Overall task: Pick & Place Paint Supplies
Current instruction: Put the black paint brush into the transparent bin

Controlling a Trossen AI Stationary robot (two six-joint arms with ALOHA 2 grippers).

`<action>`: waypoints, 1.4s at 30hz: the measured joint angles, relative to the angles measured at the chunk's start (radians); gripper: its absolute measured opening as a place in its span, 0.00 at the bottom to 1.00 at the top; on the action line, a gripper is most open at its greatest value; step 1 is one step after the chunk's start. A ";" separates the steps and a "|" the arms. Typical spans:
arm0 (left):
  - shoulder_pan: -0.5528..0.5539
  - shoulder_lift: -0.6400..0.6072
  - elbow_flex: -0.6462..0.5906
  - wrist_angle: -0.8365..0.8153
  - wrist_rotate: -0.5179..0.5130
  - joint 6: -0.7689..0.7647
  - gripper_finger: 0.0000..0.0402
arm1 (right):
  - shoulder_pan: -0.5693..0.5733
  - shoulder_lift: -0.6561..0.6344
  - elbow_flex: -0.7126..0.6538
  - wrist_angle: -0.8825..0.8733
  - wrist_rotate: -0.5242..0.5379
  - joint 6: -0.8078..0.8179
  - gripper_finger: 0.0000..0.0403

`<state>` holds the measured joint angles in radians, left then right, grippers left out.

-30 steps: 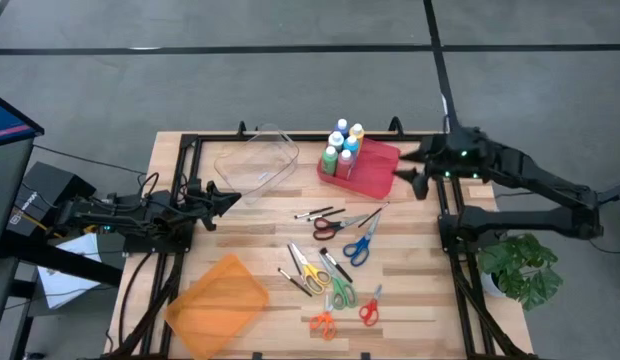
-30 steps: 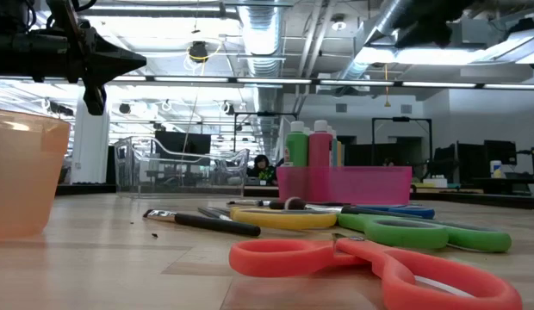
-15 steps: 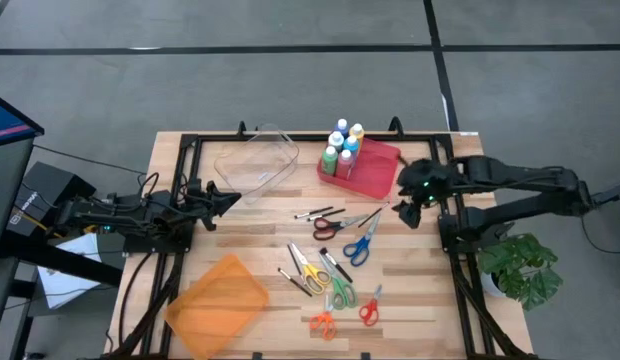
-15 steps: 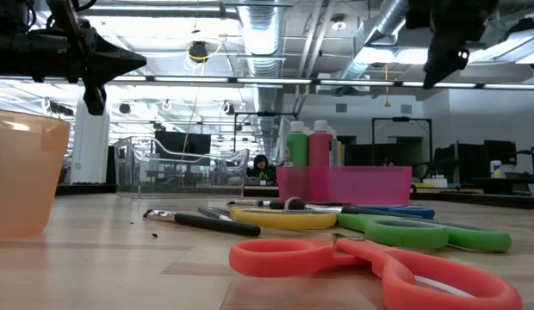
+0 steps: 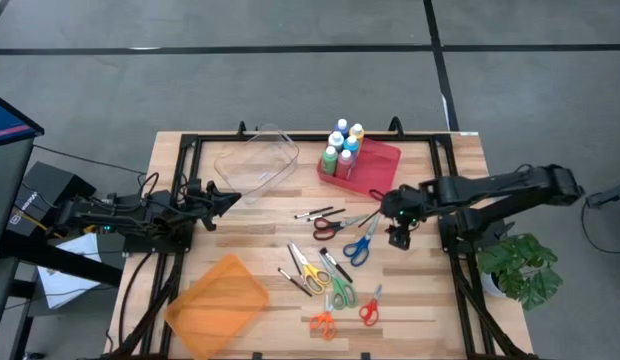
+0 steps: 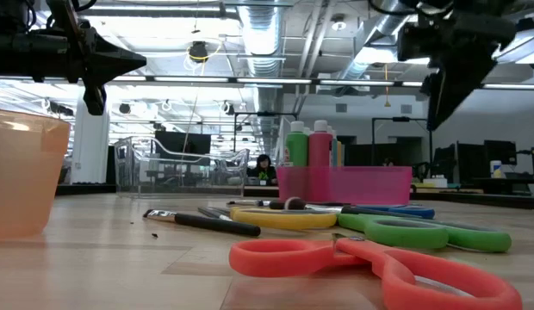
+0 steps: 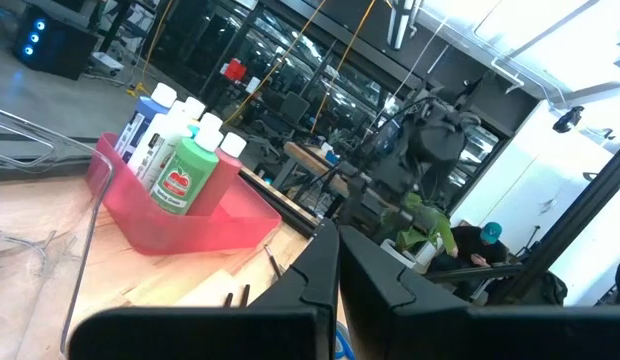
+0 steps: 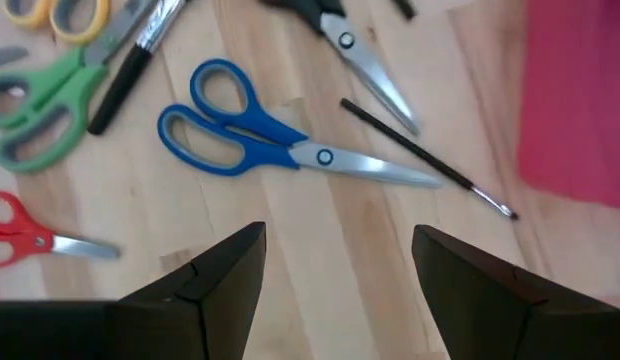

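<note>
The paint bottles (image 5: pixel 342 146) stand upright in a cluster at one end of a pink tray (image 5: pixel 375 169) near the far edge of the counter (image 5: pixel 420 290) — white caps up, with green, blue, yellow and white bodies visible from above. In the low view the green bottle (image 6: pixel 296 144) and a pink bottle (image 6: pixel 319 144) rise above the tray's wall. No fingers touch any of them.

Just beside the tray, toward the left arm, sits a clear container (image 5: pixel 258 160). Nearer the middle of the counter lie the blue scissors (image 5: pixel 362 244), a thin paintbrush (image 8: pixel 425 158), a black marker (image 5: pixel 335 265) and several more scissors in yellow, green, orange and red; the orange scissors fill the foreground of the low view. An orange bin (image 5: pixel 217 302) rests at the near left corner.

The right gripper (image 5: pixel 397 222) hangs above the counter just beside the near end of the pink tray, over bare wood next to the blue scissors. Its fingers (image 8: pixel 215 275) stand wide apart and hold nothing. The left gripper (image 5: pixel 230 200) waits over the counter's left side, near the clear container — its fingers are pressed together with nothing between them. A potted plant (image 5: pixel 520 270) stands off the counter's right edge.
</note>
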<state>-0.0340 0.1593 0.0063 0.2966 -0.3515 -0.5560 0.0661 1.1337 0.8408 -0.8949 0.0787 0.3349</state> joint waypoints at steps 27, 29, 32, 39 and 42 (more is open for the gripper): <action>0.000 0.000 0.000 -0.001 0.000 0.000 0.01 | -0.161 0.291 -0.016 0.110 0.001 -0.486 0.62; 0.000 0.000 0.000 -0.001 0.000 0.000 0.01 | -0.171 0.244 -0.018 0.091 0.001 -0.485 0.62; 0.000 0.000 0.000 -0.001 0.000 0.000 0.01 | -0.194 0.140 -0.063 0.118 0.000 -0.485 0.62; 0.000 0.002 0.000 0.000 0.000 0.000 0.01 | -0.296 -0.101 -0.233 0.273 0.001 -0.473 0.62; 0.000 0.004 0.000 0.000 0.000 -0.001 0.01 | -0.340 -0.123 -0.269 0.295 0.000 -0.455 0.62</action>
<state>-0.0341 0.1635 0.0063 0.2969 -0.3515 -0.5567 -0.2736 1.0110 0.5716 -0.5997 0.0792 -0.1202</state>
